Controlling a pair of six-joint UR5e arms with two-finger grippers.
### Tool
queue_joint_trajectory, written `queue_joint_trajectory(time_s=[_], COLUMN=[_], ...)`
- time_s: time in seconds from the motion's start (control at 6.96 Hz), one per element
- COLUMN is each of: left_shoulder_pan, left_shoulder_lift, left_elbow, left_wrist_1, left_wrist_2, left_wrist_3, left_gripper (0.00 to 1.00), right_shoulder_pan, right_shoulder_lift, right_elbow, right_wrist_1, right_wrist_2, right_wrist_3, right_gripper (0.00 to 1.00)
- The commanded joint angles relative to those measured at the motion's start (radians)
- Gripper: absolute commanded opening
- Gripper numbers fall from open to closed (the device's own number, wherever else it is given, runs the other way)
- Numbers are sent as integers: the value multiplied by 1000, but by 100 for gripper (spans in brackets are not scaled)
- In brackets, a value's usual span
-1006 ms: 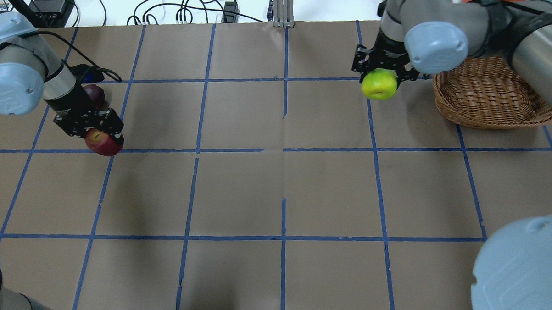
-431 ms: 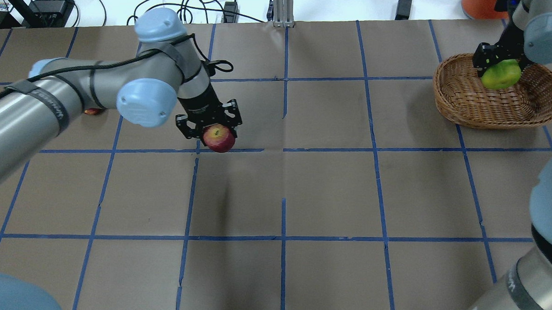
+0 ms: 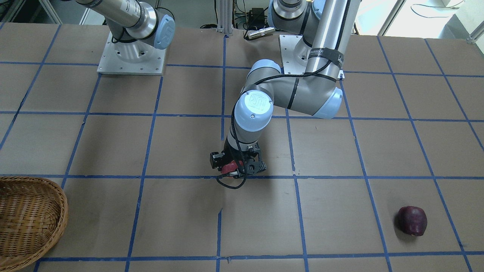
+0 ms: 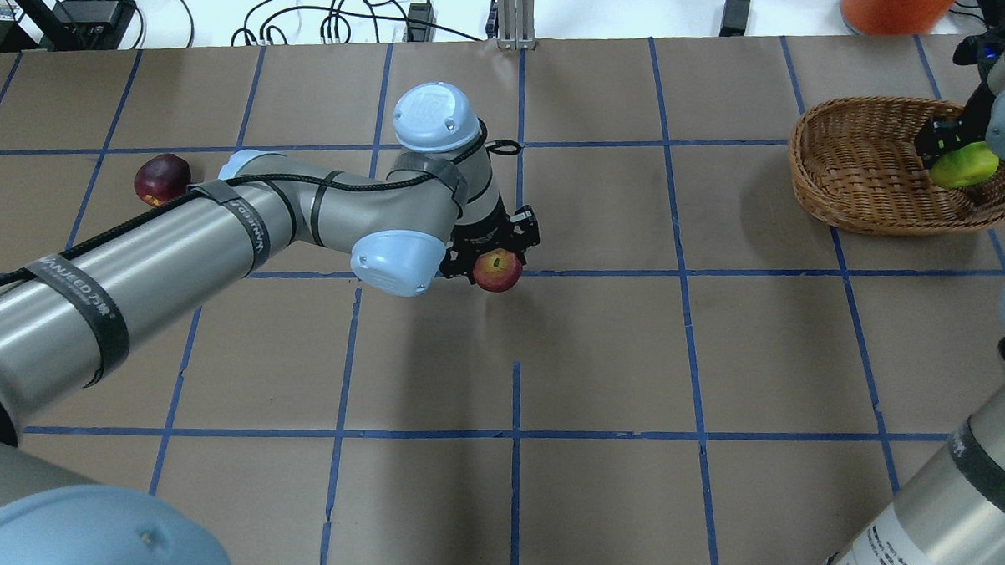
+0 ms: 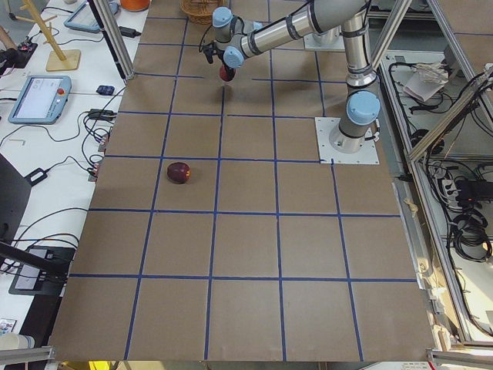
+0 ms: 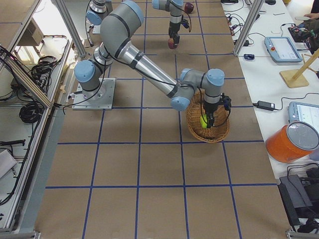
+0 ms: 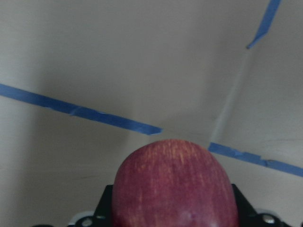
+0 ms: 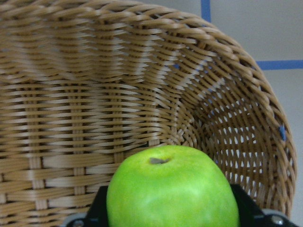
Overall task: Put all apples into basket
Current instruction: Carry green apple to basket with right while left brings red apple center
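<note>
My left gripper point(image 4: 496, 264) is shut on the red apple point(image 4: 498, 271) and holds it just above the table's middle, over a blue tape line; the apple fills the bottom of the left wrist view point(image 7: 175, 184). My right gripper point(image 4: 960, 158) is shut on the lime green apple point(image 4: 965, 166) and holds it over the right part of the wicker basket point(image 4: 849, 173). The right wrist view shows that apple point(image 8: 173, 189) above the basket's woven inside point(image 8: 94, 109). The dark maroon apple point(image 4: 162, 179) lies alone on the table at the far left.
The table is brown paper with a grid of blue tape. An orange container point(image 4: 892, 8) stands behind the basket. Cables and power bricks point(image 4: 344, 18) lie beyond the far edge. The left arm's long link point(image 4: 219, 247) stretches over the left half of the table.
My left arm has carried the red apple rightward from the left side to the table's middle. My right gripper has moved the green apple further right over the basket.
</note>
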Motion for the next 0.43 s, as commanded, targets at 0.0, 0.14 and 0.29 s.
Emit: queue_joint_trajectory(time_s=[0.0,0.14,0.29], left_shoulder_pan=[-33,-30,2], left_shoulder_lift=[-29,2,30], left_elbow=[11,15,34], left_wrist_1=[47,41,38], left_wrist_2=[28,53,53], left_wrist_3=[-22,-11,31], left_gripper=[100,100,100], right_shoulder_pan=[-12,-11,17], right_shoulder_lift=[36,1,-78], right_elbow=[-5,-5,-7], right_wrist_1=[-87,-30,80], right_wrist_2=[1,7,16], right_wrist_3=[-10,-10,-4], right_gripper=[100,100,100])
